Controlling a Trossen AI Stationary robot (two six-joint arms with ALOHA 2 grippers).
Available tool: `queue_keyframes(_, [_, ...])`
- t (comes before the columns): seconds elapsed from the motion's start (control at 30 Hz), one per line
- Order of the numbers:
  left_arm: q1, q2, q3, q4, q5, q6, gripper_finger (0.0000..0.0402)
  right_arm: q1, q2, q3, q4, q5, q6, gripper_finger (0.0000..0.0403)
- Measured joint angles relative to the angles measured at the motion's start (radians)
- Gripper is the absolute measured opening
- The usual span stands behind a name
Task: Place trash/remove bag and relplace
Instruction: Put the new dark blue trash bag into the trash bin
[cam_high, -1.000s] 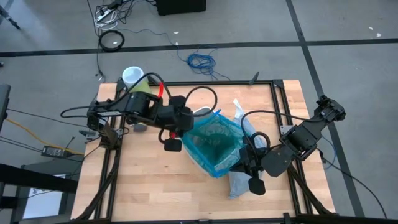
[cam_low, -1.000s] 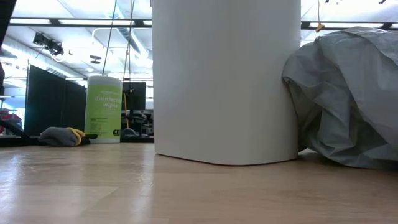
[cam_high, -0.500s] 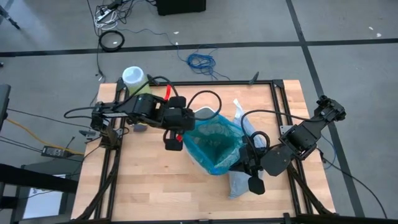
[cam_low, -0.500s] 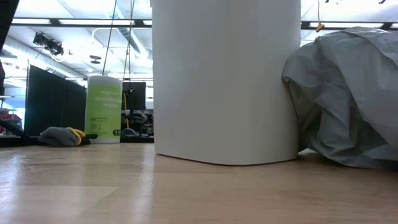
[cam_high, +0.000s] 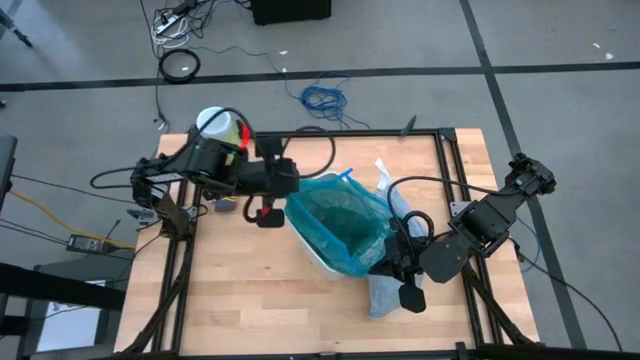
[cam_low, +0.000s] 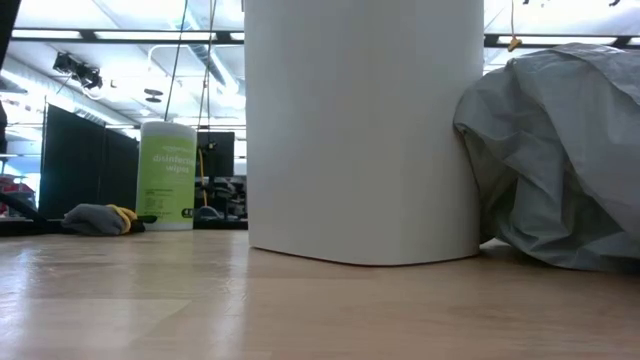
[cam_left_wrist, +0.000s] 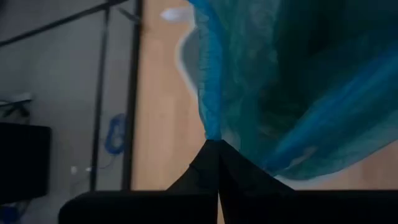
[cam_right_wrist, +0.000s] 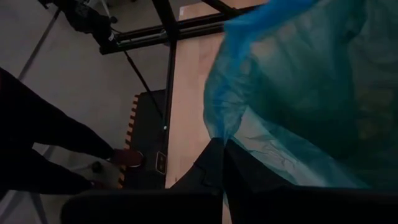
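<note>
A teal-green translucent plastic bag (cam_high: 340, 225) stands open over the white bin (cam_low: 365, 130), of which only a strip of rim (cam_high: 318, 262) shows from above. My left gripper (cam_high: 280, 205) is shut on the teal bag's mouth on its left side. My right gripper (cam_high: 385, 262) is shut on the mouth on its near right side. The pale grey-white bag (cam_low: 560, 160) lies crumpled on the table right of the bin (cam_high: 385, 295). The trash is out of view. My left gripper pinches the teal bag's mouth edge (cam_left_wrist: 211, 127) between its two shut fingers, coming slanting down from the table's left. The plastic runs drawn out from the fingers toward the bin. My right gripper pinches the teal bag's mouth edge (cam_right_wrist: 221, 132) between its two shut fingers, coming from the table's near right side. The film spreads away from the fingers over the bin.
A green wipes canister (cam_high: 215, 125) stands at the table's far left corner (cam_low: 167, 175). A grey and yellow cloth (cam_low: 98, 218) lies beside it. Black frame rails (cam_high: 440, 170) run along the table's edges. Bare wood lies at the near left (cam_high: 240, 300).
My left gripper has shut on the teal bag's left mouth edge and gone toward the table's left edge with it. The bag's mouth has been drawn wider to the left, while its right side stays in my right gripper.
</note>
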Motion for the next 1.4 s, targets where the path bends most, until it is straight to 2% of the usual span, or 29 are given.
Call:
queue_keyframes(0.13, [0.000,-0.017,0.000,0.000,-0.019,-0.002,0.0001,-0.002,0.000,0.000,-0.002,0.000,-0.003,0.0000])
queue_keyframes(0.3, [0.000,-0.020,-0.001,0.001,0.034,-0.033,0.0001,-0.002,0.000,0.000,-0.004,0.000,-0.002,0.0000])
queue_keyframes(0.57, [0.000,-0.027,-0.019,0.003,0.061,-0.032,0.0000,0.004,0.000,0.000,-0.004,0.000,0.024,0.0000])
queue_keyframes(0.67, [0.001,-0.063,-0.093,0.001,0.050,-0.057,0.0000,0.015,0.000,0.000,-0.003,0.000,0.025,0.0000])
queue_keyframes(0.83, [0.002,-0.158,-0.315,-0.005,0.085,-0.142,0.0000,0.023,0.000,0.000,-0.003,0.000,0.025,0.0000])
queue_keyframes(0.93, [0.000,-0.183,-0.392,0.001,0.071,-0.185,0.0000,0.023,0.000,0.000,-0.003,0.003,0.024,0.0000])
queue_keyframes(1.27, [-0.003,-0.179,-0.442,0.125,0.092,-0.253,0.0000,0.020,0.000,0.000,0.024,-0.001,0.023,0.0000])
queue_keyframes(1.4, [-0.003,-0.178,-0.466,0.121,0.114,-0.262,0.0000,0.026,0.000,0.000,0.058,-0.001,0.023,0.0000])
